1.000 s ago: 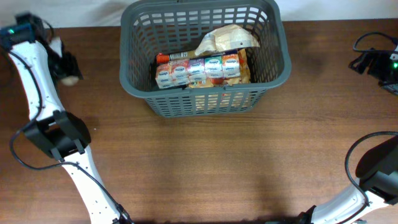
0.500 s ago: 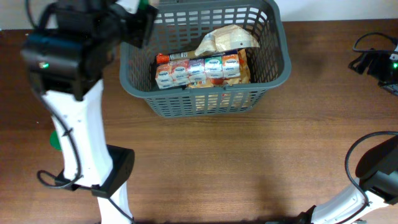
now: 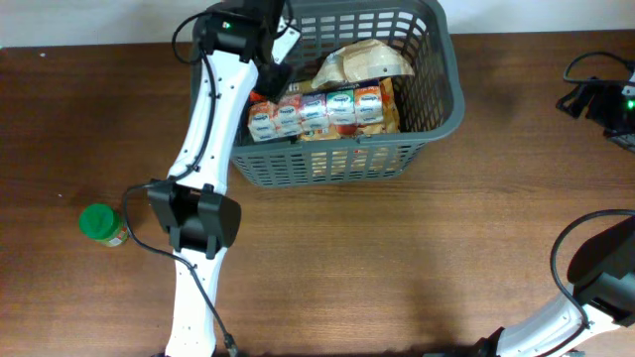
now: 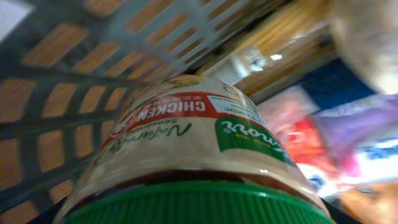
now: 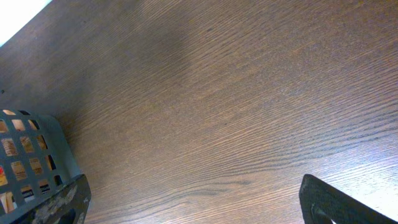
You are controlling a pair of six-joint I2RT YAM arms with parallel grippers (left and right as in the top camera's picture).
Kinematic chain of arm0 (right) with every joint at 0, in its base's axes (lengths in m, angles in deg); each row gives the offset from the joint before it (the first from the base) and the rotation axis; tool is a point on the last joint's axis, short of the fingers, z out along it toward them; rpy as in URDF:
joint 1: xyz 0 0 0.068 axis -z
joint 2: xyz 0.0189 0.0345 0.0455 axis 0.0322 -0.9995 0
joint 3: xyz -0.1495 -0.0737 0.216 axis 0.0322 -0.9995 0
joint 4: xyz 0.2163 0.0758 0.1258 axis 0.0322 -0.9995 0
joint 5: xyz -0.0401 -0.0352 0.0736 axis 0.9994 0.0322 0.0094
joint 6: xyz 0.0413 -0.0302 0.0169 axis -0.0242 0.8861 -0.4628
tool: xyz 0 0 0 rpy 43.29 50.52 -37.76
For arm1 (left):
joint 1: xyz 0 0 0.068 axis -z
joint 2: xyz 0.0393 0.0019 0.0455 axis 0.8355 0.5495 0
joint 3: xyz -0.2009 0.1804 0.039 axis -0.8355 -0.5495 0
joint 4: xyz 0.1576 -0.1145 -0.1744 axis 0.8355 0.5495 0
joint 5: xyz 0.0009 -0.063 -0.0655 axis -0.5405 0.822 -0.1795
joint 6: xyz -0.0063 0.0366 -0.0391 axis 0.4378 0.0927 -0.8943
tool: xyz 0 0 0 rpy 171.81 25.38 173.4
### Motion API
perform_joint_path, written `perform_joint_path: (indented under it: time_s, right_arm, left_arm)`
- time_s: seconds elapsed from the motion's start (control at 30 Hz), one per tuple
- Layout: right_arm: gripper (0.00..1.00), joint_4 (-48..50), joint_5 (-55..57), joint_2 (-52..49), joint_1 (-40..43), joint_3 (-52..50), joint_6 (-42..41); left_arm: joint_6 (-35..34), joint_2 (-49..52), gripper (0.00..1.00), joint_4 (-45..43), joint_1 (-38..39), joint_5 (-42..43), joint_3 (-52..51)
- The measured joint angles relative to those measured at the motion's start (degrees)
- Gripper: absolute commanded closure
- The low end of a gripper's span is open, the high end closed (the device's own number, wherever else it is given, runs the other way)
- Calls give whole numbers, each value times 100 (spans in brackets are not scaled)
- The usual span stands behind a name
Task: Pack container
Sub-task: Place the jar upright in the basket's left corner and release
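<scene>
The dark grey basket (image 3: 452, 69) stands at the back middle of the table. It holds a row of small cartons (image 3: 317, 109) and a tan bag (image 3: 362, 61). My left gripper (image 3: 270, 71) reaches over the basket's left end. It is shut on a seasoning jar (image 4: 193, 137) with a green lid, which fills the left wrist view beside the basket's lattice wall (image 4: 68, 93). Its fingers are hidden there. My right gripper (image 3: 592, 99) hovers over bare table at the far right. In the right wrist view it (image 5: 193, 214) is open and empty.
A second green-lidded jar (image 3: 101, 224) stands on the table at the left, beside the left arm's middle joint. The basket's corner (image 5: 62, 155) shows at the lower left of the right wrist view. Cables lie at the right edge (image 3: 595, 64).
My left arm has swung from the far left of the table over to the basket and brought the jar over its left end. The right arm has not moved.
</scene>
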Motion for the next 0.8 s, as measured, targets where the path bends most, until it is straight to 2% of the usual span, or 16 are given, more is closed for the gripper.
perform_joint_path:
  time_s: [0.13,0.33,0.43,0.53,0.63,0.7,0.8]
  right_arm:
    - [1,0,0,0,0,0,2]
    - [1,0,0,0,0,0,4]
    - [1,-2,0,0,0,-2,0]
    - [1,-2,0,0,0,0,2]
    - [1,0,0,0,0,0,0]
    - [1,0,0,0,0,0,2]
    - [1,2,0,0,0,0,2]
  left_arm:
    - [-192,-9,1,31,-138,-15,81]
    - [-295,-227,1,693,-116,-52,680]
    - [-319,-710,1,1117,-173,-149,986]
    - [-656,-1456,1,1567,-380,-623,1169]
    - [-1182,-1860,1,1569,-994,-903,1209]
    - [-1648,-1906,1,1569,-1731,-933,1147]
    - [-2144,-1853,1,1550,-2841,-522,352]
